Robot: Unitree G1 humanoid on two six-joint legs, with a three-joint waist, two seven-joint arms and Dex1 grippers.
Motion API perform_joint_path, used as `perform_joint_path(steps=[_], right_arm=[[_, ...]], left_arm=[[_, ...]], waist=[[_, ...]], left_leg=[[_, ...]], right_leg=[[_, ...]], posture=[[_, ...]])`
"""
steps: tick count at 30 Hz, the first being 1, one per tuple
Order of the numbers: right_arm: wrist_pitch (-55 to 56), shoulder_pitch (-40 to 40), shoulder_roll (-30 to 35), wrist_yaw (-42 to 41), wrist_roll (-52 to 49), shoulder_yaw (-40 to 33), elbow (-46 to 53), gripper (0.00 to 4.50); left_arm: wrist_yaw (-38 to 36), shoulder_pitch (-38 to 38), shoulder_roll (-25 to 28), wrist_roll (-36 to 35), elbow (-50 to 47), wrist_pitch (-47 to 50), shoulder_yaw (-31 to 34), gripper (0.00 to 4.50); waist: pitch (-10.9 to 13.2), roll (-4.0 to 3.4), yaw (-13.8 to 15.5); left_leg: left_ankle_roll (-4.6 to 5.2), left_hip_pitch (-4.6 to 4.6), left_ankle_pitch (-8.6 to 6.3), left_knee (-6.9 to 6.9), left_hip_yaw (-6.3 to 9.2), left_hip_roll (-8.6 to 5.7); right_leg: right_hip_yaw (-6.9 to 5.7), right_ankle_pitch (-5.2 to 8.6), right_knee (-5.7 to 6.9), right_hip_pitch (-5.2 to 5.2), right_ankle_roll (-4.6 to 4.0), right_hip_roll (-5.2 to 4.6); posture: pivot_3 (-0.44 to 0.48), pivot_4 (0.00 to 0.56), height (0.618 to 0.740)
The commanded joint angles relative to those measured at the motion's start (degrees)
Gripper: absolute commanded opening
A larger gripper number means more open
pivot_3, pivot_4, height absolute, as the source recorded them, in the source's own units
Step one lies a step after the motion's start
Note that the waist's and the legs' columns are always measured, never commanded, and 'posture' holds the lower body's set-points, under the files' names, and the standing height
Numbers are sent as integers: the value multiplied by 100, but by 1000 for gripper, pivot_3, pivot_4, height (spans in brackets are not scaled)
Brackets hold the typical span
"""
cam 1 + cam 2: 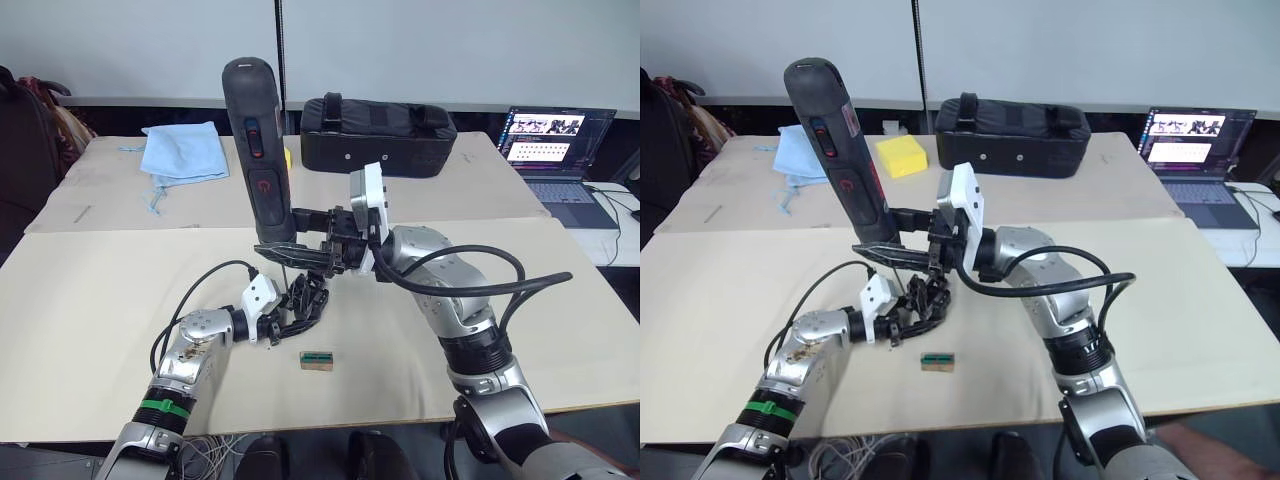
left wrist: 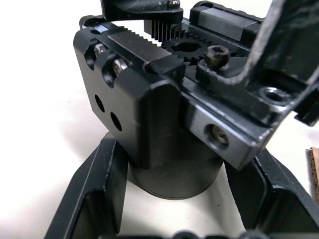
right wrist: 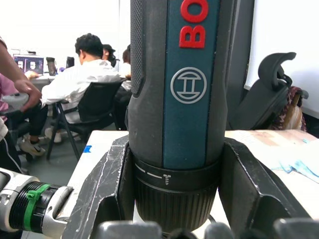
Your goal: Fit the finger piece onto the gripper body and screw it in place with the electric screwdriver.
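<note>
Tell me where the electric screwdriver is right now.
The electric screwdriver stands upright at table centre, shut in the right tool, directly above the gripper body held by the left tool.

Looks like a shared lab or office workroom: broad cardboard-covered tables point(image 1: 90, 300), an open laptop point(image 1: 555, 150) with cables at far right, a black equipment bag point(image 1: 378, 135) against the plain far partition wall point(image 1: 450, 50). Elsewhere, seated people point(image 3: 89, 74) at desks on office chairs point(image 3: 94, 107).
</note>
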State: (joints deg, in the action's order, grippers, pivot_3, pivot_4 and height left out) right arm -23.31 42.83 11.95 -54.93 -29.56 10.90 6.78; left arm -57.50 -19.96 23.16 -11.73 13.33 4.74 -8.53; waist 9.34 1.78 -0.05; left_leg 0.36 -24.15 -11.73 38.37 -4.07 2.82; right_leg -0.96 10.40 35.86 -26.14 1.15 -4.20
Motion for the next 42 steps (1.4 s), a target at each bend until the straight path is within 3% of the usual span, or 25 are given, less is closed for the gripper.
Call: perform_joint_path(steps=[1, 42], right_arm=[[255, 52, -52, -36, 4, -50, 148, 1915], [639, -179, -169, -222, 463, 152, -15, 1915]], left_arm=[[-91, 164, 51, 78, 74, 128, -152, 2300], [-60, 242, 51, 109, -49, 180, -202, 2300]], waist=[[0, 0, -2], [0, 0, -24]], left_leg=[[0, 0, 0, 0, 0, 0], [0, 0, 0, -2, 0, 0]], right_leg=[[0, 0, 0, 0, 0, 0], [0, 1, -2, 0, 0, -1]], posture=[[0, 150, 740], [0, 150, 740]])
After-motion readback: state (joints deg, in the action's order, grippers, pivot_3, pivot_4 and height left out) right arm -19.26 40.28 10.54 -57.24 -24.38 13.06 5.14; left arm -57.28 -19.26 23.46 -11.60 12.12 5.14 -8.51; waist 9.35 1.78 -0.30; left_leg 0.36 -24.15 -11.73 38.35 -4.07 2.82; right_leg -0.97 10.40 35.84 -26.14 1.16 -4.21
